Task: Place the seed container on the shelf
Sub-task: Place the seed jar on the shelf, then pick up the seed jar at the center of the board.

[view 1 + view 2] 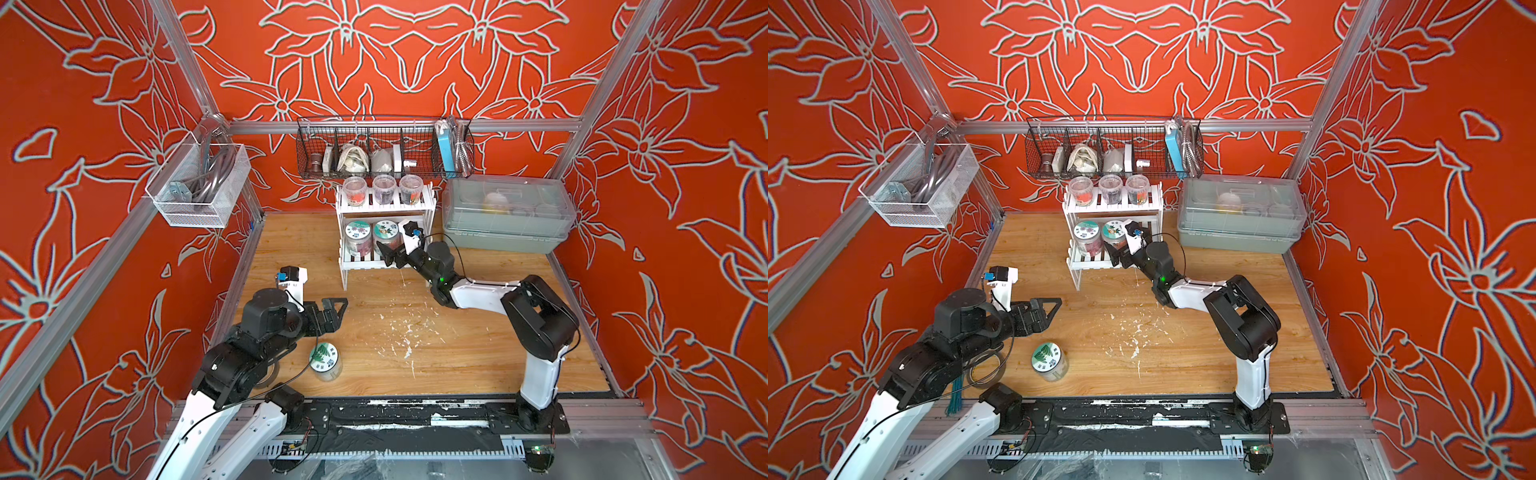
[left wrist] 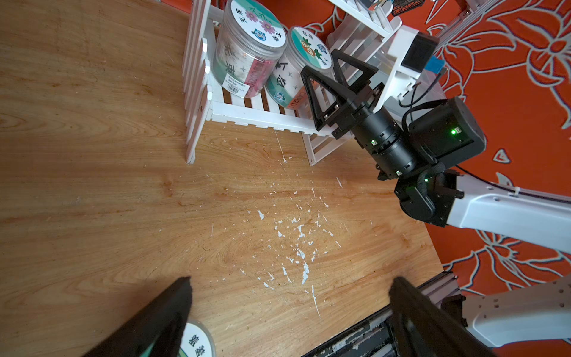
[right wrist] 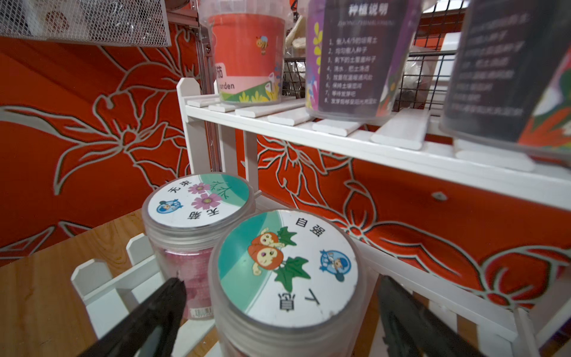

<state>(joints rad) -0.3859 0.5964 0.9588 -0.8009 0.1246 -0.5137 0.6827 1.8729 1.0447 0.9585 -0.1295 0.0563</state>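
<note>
On shelf (image 3: 370,151): clear, cartoon-lidded seed container (image 3: 287,265).

Shelf (image 1: 365,265) was white, smooth and matt; wood or plastic, could not tell. Seed jar (image 3: 287,265) on the shelf's lower tier was cloudy clear plastic, its lid sticker glossy paper. Tabletop (image 1: 478,332) under the shelf showed satin wood grain, flecked with white chips. Wire basket (image 1: 316,139) above the shelf was thin black metal. Box (image 1: 507,208) beside the shelf was smooth, translucent grey plastic.
</note>
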